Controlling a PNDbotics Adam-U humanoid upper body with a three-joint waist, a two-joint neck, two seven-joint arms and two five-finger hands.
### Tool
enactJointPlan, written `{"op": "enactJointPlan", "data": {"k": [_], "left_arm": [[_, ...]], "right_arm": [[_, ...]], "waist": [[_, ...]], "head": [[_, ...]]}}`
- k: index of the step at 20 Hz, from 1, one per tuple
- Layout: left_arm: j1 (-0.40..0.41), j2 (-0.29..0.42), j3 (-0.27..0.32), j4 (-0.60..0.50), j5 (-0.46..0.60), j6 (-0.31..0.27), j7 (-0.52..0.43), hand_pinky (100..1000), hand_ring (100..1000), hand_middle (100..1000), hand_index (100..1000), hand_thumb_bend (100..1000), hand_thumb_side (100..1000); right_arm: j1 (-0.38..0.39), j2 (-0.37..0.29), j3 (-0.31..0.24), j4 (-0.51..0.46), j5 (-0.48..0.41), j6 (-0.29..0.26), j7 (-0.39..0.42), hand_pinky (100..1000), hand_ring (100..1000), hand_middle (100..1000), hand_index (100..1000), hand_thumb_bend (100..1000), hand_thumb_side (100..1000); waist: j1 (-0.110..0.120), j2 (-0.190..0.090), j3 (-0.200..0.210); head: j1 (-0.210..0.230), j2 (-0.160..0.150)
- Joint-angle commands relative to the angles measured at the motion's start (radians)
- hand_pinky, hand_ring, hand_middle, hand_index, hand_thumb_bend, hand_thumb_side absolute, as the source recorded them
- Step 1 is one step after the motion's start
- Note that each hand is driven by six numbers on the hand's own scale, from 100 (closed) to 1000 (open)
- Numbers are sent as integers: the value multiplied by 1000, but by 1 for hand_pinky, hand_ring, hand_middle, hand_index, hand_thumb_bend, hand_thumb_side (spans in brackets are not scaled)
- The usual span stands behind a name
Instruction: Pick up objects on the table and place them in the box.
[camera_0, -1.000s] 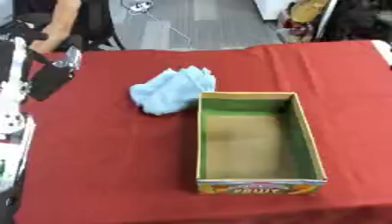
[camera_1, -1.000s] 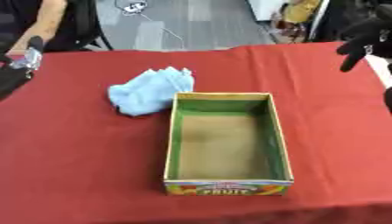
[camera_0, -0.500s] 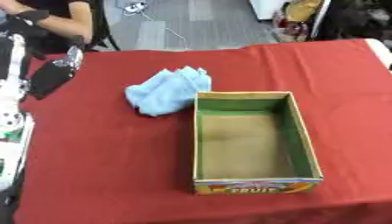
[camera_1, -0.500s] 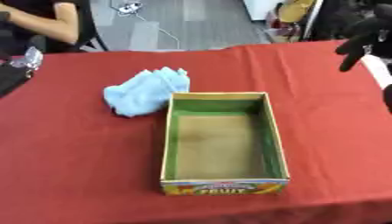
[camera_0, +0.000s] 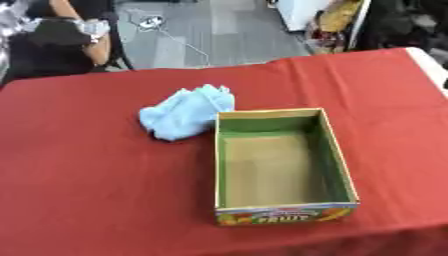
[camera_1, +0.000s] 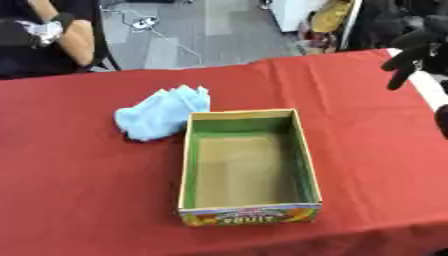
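Observation:
A crumpled light-blue cloth (camera_0: 186, 112) lies on the red table (camera_0: 87, 190), touching the far-left corner of the box. The open cardboard box (camera_0: 280, 165) has a green inside, a fruit print on its near end, and nothing in it. My right hand (camera_1: 409, 50) hangs over the table's far right edge, black fingers relaxed and pointing sideways in toward the table, holding nothing, well away from the cloth. A black and silver shape at the upper left looks like my left hand (camera_0: 59, 31), raised beyond the table's far edge; its outline is blurred.
A person in black sits behind the far left edge, one forearm (camera_1: 79, 37) showing. Grey floor with a cable lies beyond the table. Bare red cloth surrounds the box on the left and near sides.
My left arm has lifted away from the table's left edge toward the upper left corner. The right hand, cloth and box stay where they were.

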Motion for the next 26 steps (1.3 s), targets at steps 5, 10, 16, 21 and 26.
{"op": "enactJointPlan", "data": {"k": [5, 10, 16, 21, 26], "left_arm": [[-254, -64, -116, 387, -93, -80, -169, 643, 715, 912, 983, 732, 726], [-356, -244, -81, 714, -248, -73, -127, 610, 681, 908, 973, 699, 755], [-391, -398, 18, 1005, -456, 5, 30, 585, 654, 899, 964, 721, 766], [-390, -442, 66, 1100, -510, 27, 108, 557, 618, 896, 961, 722, 778], [-373, -466, 47, 1094, -480, -22, 117, 548, 587, 885, 951, 734, 790]], "right_arm": [[-7, -22, 5, -16, -12, -4, 17, 493, 668, 759, 946, 353, 637], [-9, -16, 13, -16, -21, -5, 28, 493, 668, 760, 946, 352, 637], [-17, -5, 23, -16, -32, 0, 41, 492, 668, 760, 947, 349, 637], [-23, -2, 25, -16, -39, 2, 45, 494, 669, 760, 946, 349, 636], [-26, -3, 25, -16, -42, 1, 46, 494, 669, 760, 946, 348, 636]], "waist": [[0, -15, -6], [-5, -15, -16], [-7, -14, -28], [-6, -15, -31], [-7, -14, -32]], "head": [[22, -2], [52, -2], [72, -2], [67, -2], [63, -2]]}}
